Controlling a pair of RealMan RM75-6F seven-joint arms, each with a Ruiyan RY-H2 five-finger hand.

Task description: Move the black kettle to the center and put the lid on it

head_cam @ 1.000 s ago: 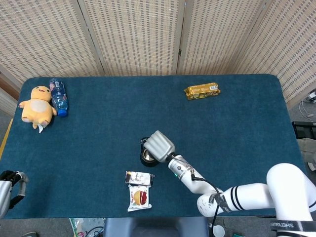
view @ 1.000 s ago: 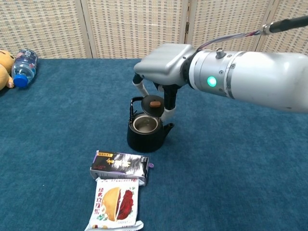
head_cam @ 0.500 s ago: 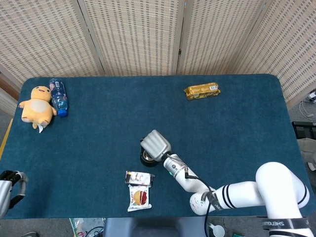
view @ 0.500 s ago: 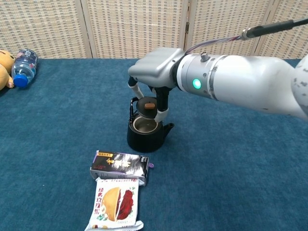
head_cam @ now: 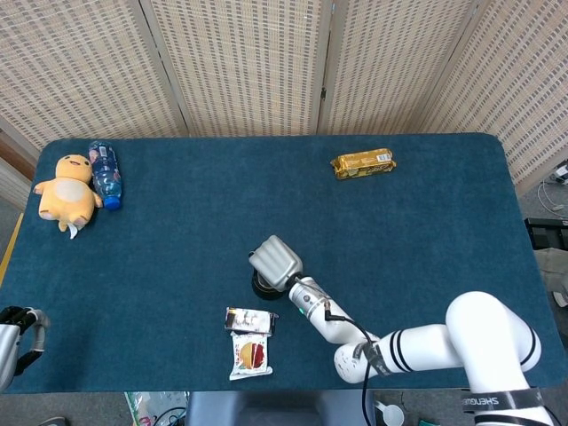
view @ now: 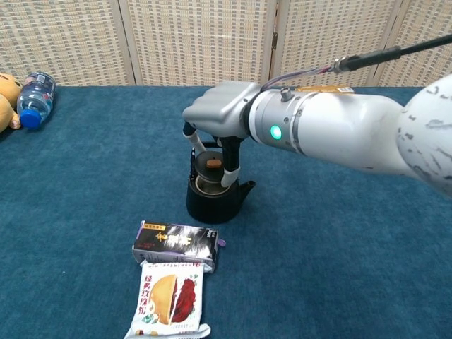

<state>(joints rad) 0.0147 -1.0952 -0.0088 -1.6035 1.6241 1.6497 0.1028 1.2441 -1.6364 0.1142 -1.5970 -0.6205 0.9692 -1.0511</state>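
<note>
The black kettle [view: 214, 198] stands upright near the middle of the blue table [view: 353, 268], a little toward the near edge, just beyond the dark snack box [view: 174, 244] and the white snack packet [view: 169, 296]. The right hand [view: 215, 123] hovers directly over the kettle and pinches the lid [view: 212, 164] between its fingertips; the lid, with its small brown knob on top, is just above the open mouth and a little tilted. To do this step well, I think the lid should be made level and centred on the mouth before the fingers let go, and lowered slowly, because the raised handle at the far-left side of the kettle leaves little room for the fingers. The spout points to the right and slightly toward the near edge, so the long axis of the kettle, handle to spout, runs roughly left to right. The left hand [head_cam: 19, 330] rests at the near left corner, well apart; whether it is closed I cannot tell.
</note>
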